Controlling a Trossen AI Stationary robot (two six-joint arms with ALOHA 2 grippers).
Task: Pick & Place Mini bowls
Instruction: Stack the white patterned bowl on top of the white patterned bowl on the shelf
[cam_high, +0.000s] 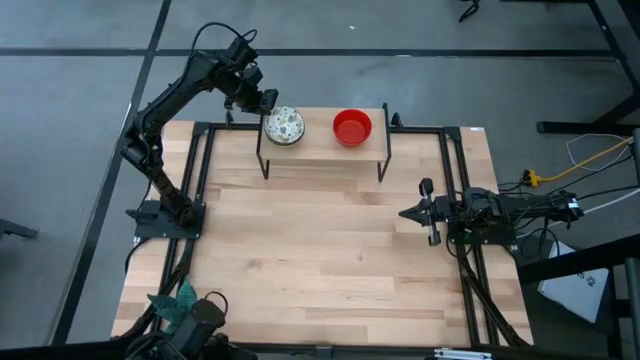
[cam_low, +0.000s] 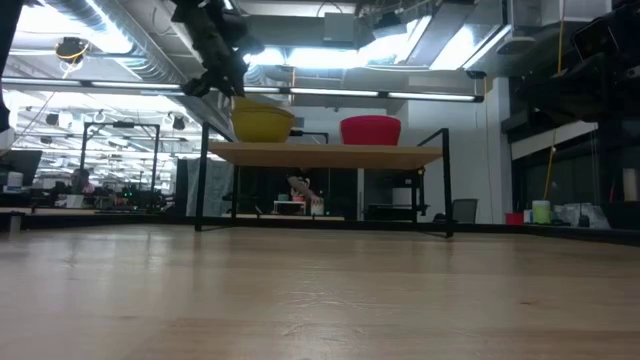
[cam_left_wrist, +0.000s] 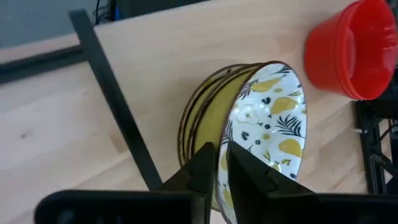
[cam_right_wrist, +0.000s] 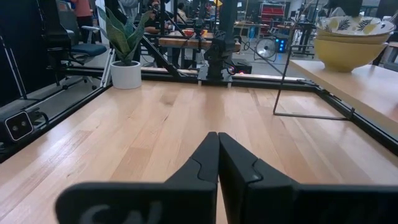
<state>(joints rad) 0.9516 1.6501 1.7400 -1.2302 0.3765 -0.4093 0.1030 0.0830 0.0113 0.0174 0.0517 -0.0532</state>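
Pincer (cam_left_wrist: 222, 163) of the left arm sits at the rim of the stack of floral bowls (cam_high: 284, 125), yellow outside and white inside with a yellow-and-black leaf print. In the left wrist view its two dark fingers (cam_left_wrist: 200, 169) straddle the near rim of the top bowl, one on the yellow outer wall and one on the patterned inner face, closed on that rim with only a thin gap between them. The left arm reaches from its base at the worktop's left edge up and across to the far left corner, elbow raised, wrist bent down over the shelf.

The stack stands upright, mouths up, on the left part of a raised light-wood shelf on thin black metal legs (cam_high: 325, 145), which stands at the far edge of the light wooden worktop (cam_high: 320, 260). The low view shows the yellow stack (cam_low: 262, 123) with the left pincer (cam_low: 222, 80) at its upper left rim. Well apart on the right part of the same shelf stands a stack of plain glossy red bowls (cam_high: 352, 127), also mouth up.

The right pincer (cam_high: 412, 213) is held well above the worktop near the right edge, its fingers pressed together on nothing, pointing toward the worktop's middle.
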